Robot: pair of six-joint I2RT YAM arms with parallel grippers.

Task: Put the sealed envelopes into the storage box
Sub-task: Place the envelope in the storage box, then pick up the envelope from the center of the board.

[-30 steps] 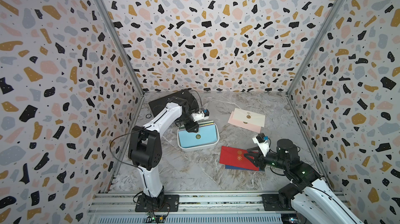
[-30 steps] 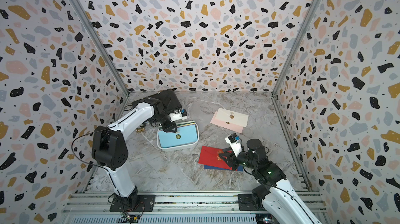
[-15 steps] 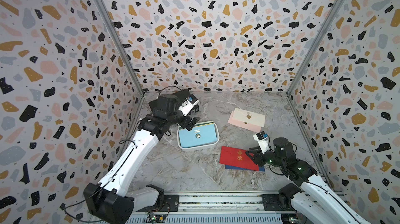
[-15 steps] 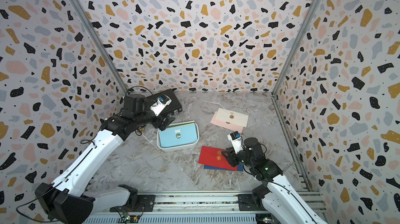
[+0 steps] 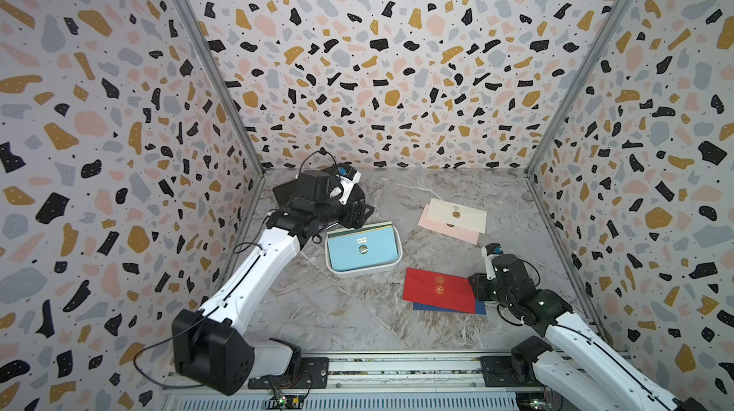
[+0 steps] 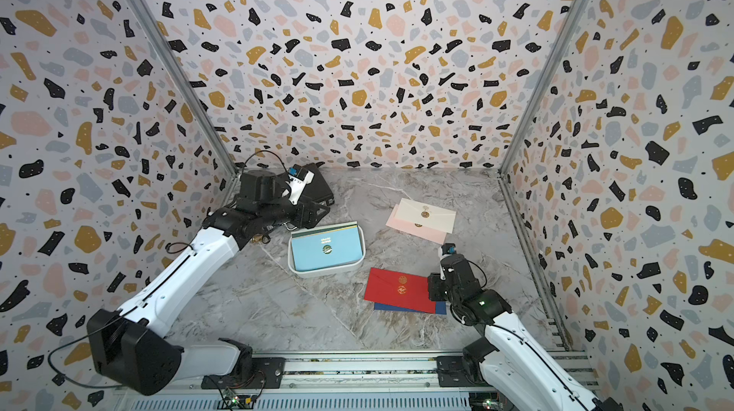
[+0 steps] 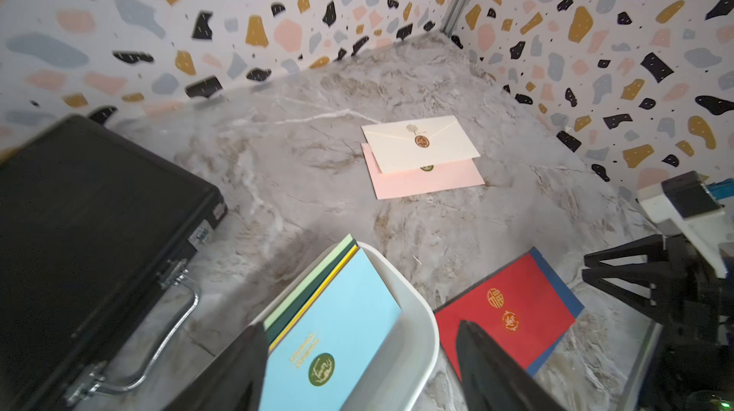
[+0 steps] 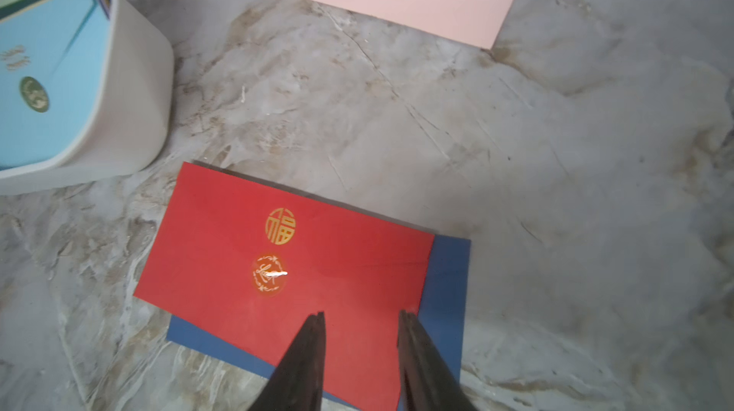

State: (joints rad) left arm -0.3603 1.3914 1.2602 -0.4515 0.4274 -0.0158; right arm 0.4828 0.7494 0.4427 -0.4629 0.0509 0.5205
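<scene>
Sealed red paper envelope (image 8: 222, 230) is lying on the marble desk (image 5: 337, 309), hiding most of a navy envelope (image 8: 449, 282). The right tool (image 8: 361, 315), narrowly parted and gripping nothing, is hovering over one short end. Farther, a shallow white plastic storage box (image 5: 363, 272) is holding a light blue envelope (image 5: 363, 250) that is covering the others down to thin edges. The left tool (image 7: 360, 323) is gaping wide at its far edge. Beyond, a cream envelope (image 5: 456, 212) is overlapping a pink envelope (image 5: 452, 232).

Bare tabletop (image 5: 413, 242) between storage box (image 5: 363, 273) and pink envelope (image 5: 456, 232), briefcase (image 7: 91, 206) (closed) beside box

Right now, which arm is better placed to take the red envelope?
Right. Its tool is open at the red envelope's edge; the left tool is open at the box, farther from it.
</scene>
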